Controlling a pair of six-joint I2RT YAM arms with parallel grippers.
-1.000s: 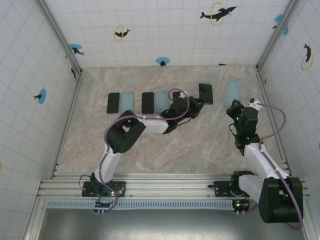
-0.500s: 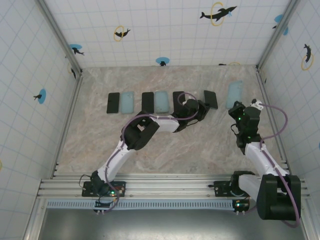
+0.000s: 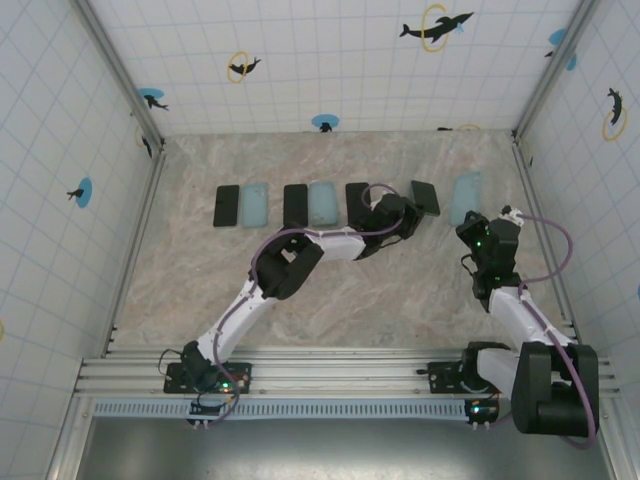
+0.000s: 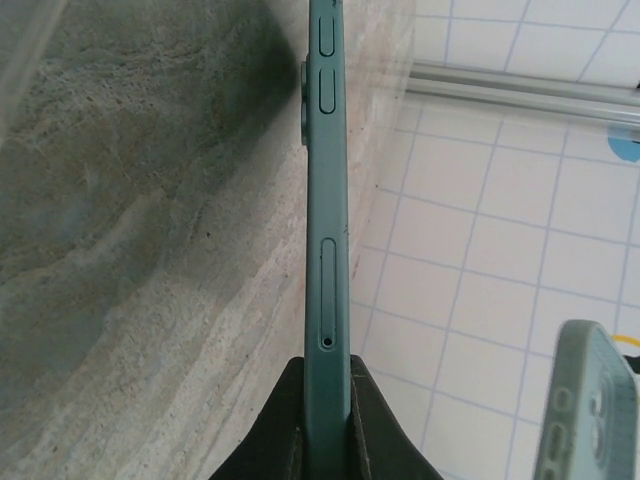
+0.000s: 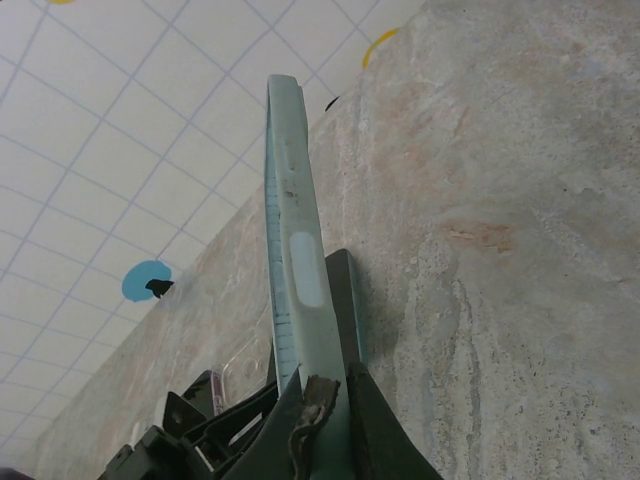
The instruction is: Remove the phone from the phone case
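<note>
A: Start at the near side. What is the left gripper (image 4: 325, 385) doing?

B: It is clamped on the bottom end of a dark green, flat-edged phone (image 4: 325, 200). The left wrist view has the phone edge-on, with its side buttons and a tray slot showing and one black finger on each face.

A: And the right gripper (image 5: 322, 390)?

B: It is closed too, on a pale blue soft plastic phone case (image 5: 290, 250). The right wrist view shows the case edge-on, pinched at its lower end between the black fingers.

A: So where is the phone relative to the case?

B: Out of it. From above, the phone sits tilted at the tip of the left arm. The case is just to its right, ahead of the right arm, and the two are near each other but apart. I cannot tell whether either touches the surface.

A: What is underneath?

B: A beige marbled table (image 3: 400, 290).

A: Anything else on it?

B: A row to the left of the held phone. It runs from a leftmost black phone (image 3: 226, 205) to a first pale blue case (image 3: 255, 204), a middle black phone (image 3: 295, 204) and a second pale blue case (image 3: 322, 203). Last is a third black phone (image 3: 353, 192), close beside the left arm's wrist.

A: And farthest back?

B: A white tiled wall (image 3: 330, 60) with a dolphin sticker (image 3: 437, 25).
</note>
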